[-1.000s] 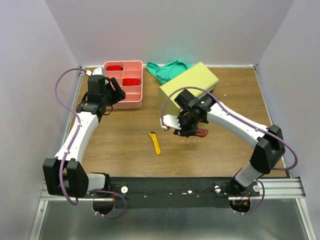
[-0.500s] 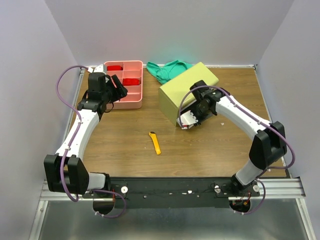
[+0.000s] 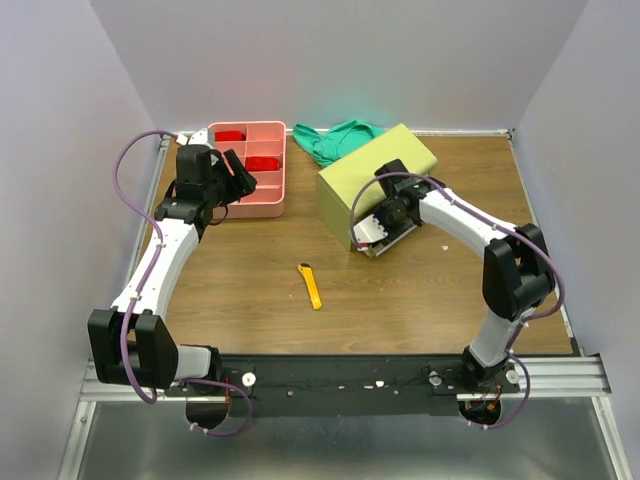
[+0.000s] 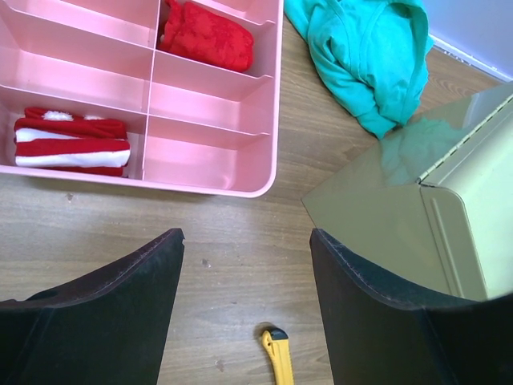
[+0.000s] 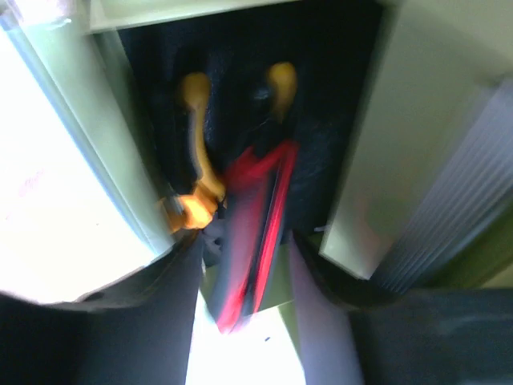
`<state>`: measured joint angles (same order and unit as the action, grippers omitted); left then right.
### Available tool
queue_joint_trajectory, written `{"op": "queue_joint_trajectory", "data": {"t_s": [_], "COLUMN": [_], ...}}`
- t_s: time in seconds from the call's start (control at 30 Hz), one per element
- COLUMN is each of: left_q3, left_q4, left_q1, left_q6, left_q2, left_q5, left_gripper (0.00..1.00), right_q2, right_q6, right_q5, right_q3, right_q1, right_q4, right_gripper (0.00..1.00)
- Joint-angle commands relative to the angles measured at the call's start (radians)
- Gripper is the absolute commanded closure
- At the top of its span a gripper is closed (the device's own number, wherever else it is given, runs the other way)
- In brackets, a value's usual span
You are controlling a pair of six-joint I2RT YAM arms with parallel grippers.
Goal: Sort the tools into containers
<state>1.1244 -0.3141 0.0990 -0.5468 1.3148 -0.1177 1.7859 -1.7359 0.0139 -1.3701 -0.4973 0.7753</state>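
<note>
The olive-green chest (image 3: 375,172) stands at the back centre. My right gripper (image 3: 372,232) is pushed into its open front. In the right wrist view a red-black utility knife (image 5: 256,200) lies between my right gripper's (image 5: 244,249) fingers with slim gaps on both sides, blurred. Yellow-handled pliers (image 5: 196,160) lie in the dark drawer beyond it. My left gripper (image 3: 232,185) hovers open and empty at the pink tray's (image 3: 272,207) near edge. A yellow utility knife (image 3: 312,285) lies on the table, and it also shows below my left gripper (image 4: 247,241) as the yellow knife (image 4: 278,357).
A green cloth (image 3: 335,140) is bunched behind the chest. The pink tray (image 4: 200,172) holds a red bundle (image 4: 208,36) and a red-and-white striped item (image 4: 72,144) in two compartments. Grey walls close in the table on three sides.
My right gripper has carried the red-black knife into the chest's front opening, and its jaws have widened. The left arm has barely shifted.
</note>
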Motion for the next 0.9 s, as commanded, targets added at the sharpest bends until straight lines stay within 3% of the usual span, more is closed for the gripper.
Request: {"op": "queue_joint_trajectory", "data": {"t_s": [0.0,0.27,0.4,0.43,0.57,0.7,0.87], "left_q3": [0.0,-0.024,-0.078,-0.089,-0.114,-0.086,-0.1], "left_q4": [0.032,-0.009,-0.065,-0.062,-0.059,-0.127,-0.145], "left_q1": [-0.007,0.028,0.166,0.242,0.35,0.375,0.429], "left_q6": [-0.004,-0.018,0.014,0.034,0.044,0.005,-0.019], "left_q2": [0.001,0.021,0.029,0.031,0.099,0.196,0.273], "left_q5": [-0.033,-0.082,-0.082,-0.074,-0.043,-0.028,-0.062], "left_gripper": [0.26,0.27,0.27,0.27,0.27,0.28,0.3], "right_q2": [-0.098,-0.21,-0.275,-0.304,-0.364,-0.427,-0.473], "right_q6": [0.002,0.185,0.327,0.382,0.551,0.746,0.895], "right_q5": [0.027,0.001,0.004,0.009,-0.008,-0.087,-0.155], "right_q3": [0.042,0.009,0.015,0.037,0.104,0.18,0.194], "right_q1": [0.005,0.005,0.005,0.005,0.006,0.023,0.146], "right_q4": [-0.133,-0.032,0.038,0.042,0.003,-0.109,-0.231], "right_gripper": [0.38,0.37,0.37,0.37,0.36,0.35,0.26]}}
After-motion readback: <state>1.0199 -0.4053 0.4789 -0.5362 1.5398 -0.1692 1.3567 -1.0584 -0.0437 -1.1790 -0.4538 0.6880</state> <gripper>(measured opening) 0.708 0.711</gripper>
